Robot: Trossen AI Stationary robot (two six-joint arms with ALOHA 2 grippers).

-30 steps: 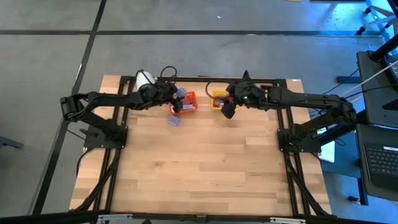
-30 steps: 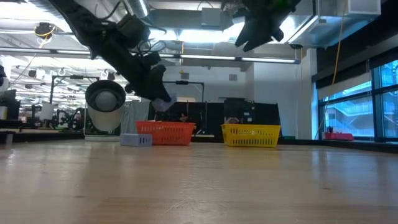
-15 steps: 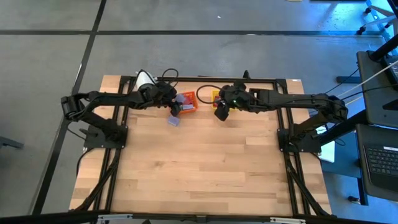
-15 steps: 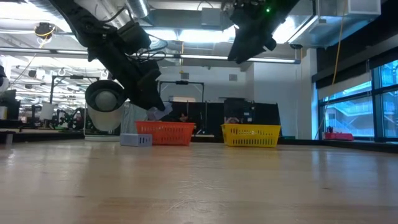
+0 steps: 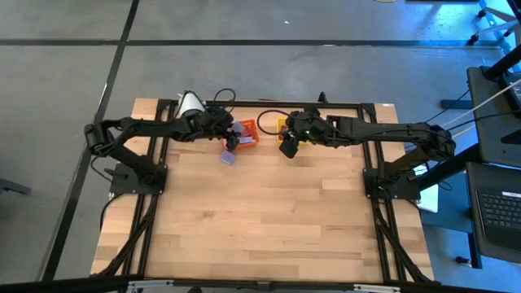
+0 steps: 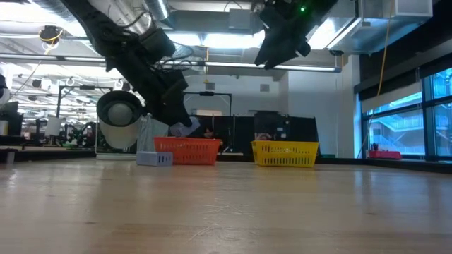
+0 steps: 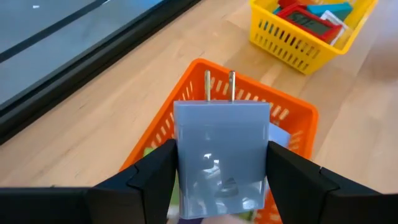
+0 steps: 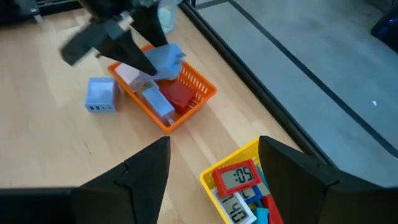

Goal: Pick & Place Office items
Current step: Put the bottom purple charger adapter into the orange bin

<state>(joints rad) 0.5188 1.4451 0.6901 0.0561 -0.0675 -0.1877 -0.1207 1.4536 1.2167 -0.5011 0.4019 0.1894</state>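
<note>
Presently, my left claw (image 7: 221,186) pinched a blue plug adapter (image 7: 221,155) above the orange bin (image 7: 292,112); a second adapter (image 5: 227,159) lay on the worktop (image 5: 269,212); my right claw (image 8: 211,180) hung spread, empty, near the yellow bin (image 8: 217,177).

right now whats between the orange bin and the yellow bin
Only bare wood table: the low view shows an open gap between the orange bin and the yellow bin.

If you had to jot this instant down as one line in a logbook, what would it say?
left gripper: holding grey-blue plug adapter over orange basket | right gripper: open, empty, above yellow basket | second adapter: on table beside orange basket
</note>
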